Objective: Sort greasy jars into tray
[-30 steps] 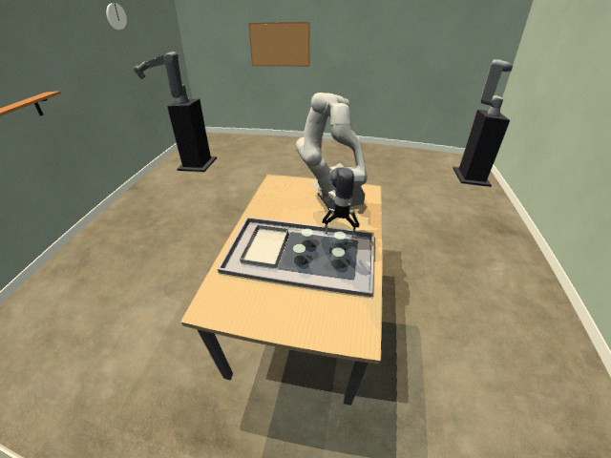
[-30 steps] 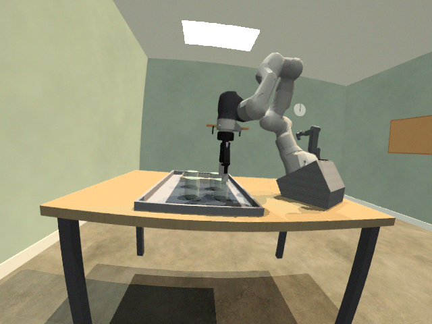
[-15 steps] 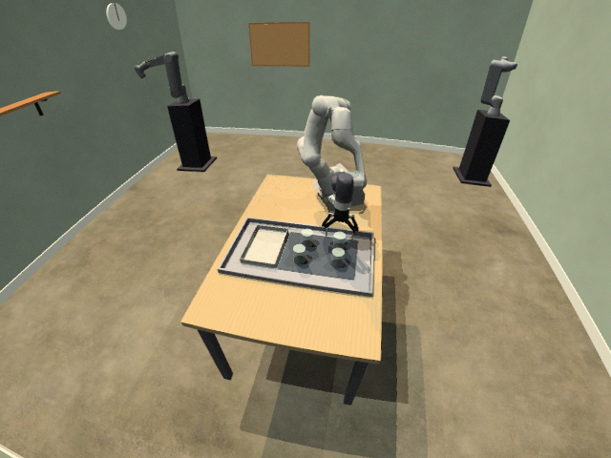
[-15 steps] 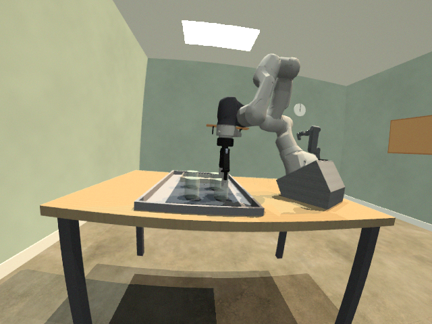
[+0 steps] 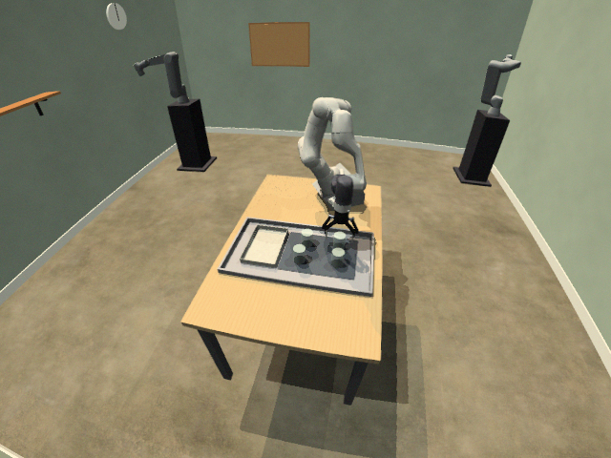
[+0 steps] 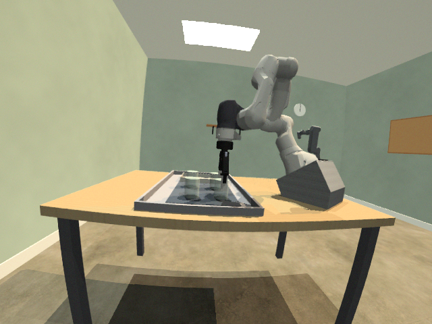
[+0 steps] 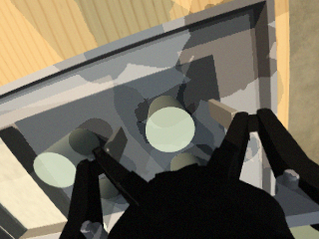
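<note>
open jaws straddling the back-right jar

four jars stand mouth down on the drying mat (image 5: 323, 276), in a two-by-two block. the back-right jar (image 5: 339, 236) sits between the fingers of the gripper (image 5: 339, 231), which is spread wide with nothing in it. the others: back-left jar (image 5: 306, 233), front-left jar (image 5: 299, 248), front-right jar (image 5: 337, 253). the tray (image 5: 246, 246) lies just beside the mat, no jar in it (all inside the steel table top's rim (image 5: 296, 284)).

risk, as i judge it: neighbours stand close, so a low finger (image 7: 116, 144) could nudge one off its spot. if this jar is greasy, a squeeze may shoot it sideways or let it slip on the lift.
</note>
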Motion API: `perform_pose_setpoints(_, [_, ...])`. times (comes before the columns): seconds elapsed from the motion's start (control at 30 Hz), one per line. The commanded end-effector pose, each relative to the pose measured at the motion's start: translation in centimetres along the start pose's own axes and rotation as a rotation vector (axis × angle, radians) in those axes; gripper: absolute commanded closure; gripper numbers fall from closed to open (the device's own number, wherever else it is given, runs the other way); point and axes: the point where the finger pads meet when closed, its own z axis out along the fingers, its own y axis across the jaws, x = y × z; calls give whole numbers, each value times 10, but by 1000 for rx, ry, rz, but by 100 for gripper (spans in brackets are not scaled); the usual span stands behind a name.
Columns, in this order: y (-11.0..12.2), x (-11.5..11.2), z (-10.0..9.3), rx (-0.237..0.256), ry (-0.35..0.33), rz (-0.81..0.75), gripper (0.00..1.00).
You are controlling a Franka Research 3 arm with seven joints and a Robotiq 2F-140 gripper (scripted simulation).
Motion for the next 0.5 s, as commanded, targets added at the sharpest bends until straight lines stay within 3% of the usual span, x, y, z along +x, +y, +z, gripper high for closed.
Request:
perform_pose_setpoints(0.0, [2,-2,-1,-5,-7,-10,0])
perform_pose_setpoints(0.03, [2,-2,-1,-5,-7,-10,38])
perform_pose_setpoints(0.47, [2,-2,-1,-5,-7,-10,38])
